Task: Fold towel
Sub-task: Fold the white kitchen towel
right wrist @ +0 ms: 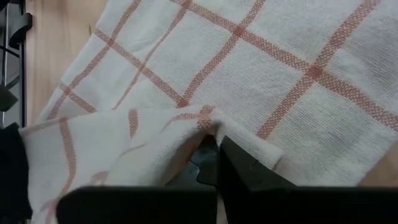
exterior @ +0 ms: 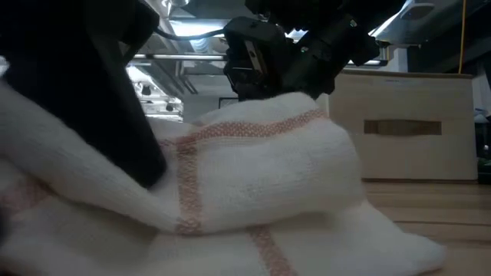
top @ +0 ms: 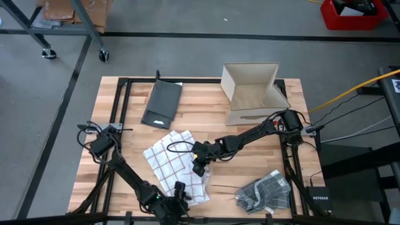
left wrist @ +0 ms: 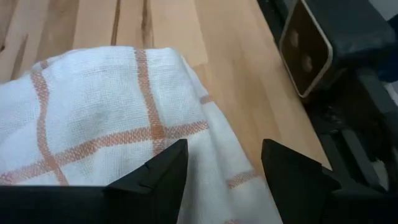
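Light was even and soft from overhead in the high view, with faint shadows. In the low view, ceiling lamps (exterior: 146,77) glared at upper left; the near towel (exterior: 253,176) and a dark arm (exterior: 84,84) were blurred.

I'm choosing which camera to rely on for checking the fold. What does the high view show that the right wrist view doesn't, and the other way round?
Only the high view shows the whole table: the dark folded cloth, the cardboard box, the grey checked cloth, and the left gripper, open at the towel's near edge.

Only the right wrist view shows the grip close up: the right gripper shut on a pinched fold of the towel.

Both show the white towel with red checks and the right gripper on it.
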